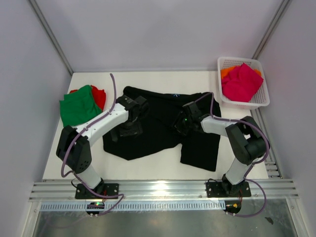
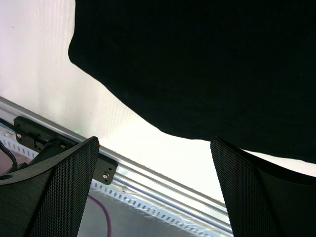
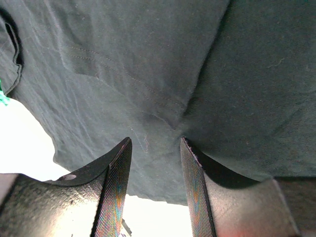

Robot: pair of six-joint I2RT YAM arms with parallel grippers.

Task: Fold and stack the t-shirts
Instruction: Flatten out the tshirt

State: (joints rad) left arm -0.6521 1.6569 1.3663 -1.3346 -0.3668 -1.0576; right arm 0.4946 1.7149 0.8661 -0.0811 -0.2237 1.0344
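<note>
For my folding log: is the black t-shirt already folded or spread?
Spread out: the black t-shirt lies wide and rumpled across the table.

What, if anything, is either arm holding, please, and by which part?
The left gripper holds nothing, jaws wide open. The right gripper has jaws half closed at a crease in the black t-shirt; whether they grip it cannot be told.

The black t-shirt is matt, finely woven cloth with stitched seams and soft creases. The worktop is smooth matt white. The basket is white lattice plastic. The rail is ribbed, shiny metal. Black mesh-textured pads line the left tool.
</note>
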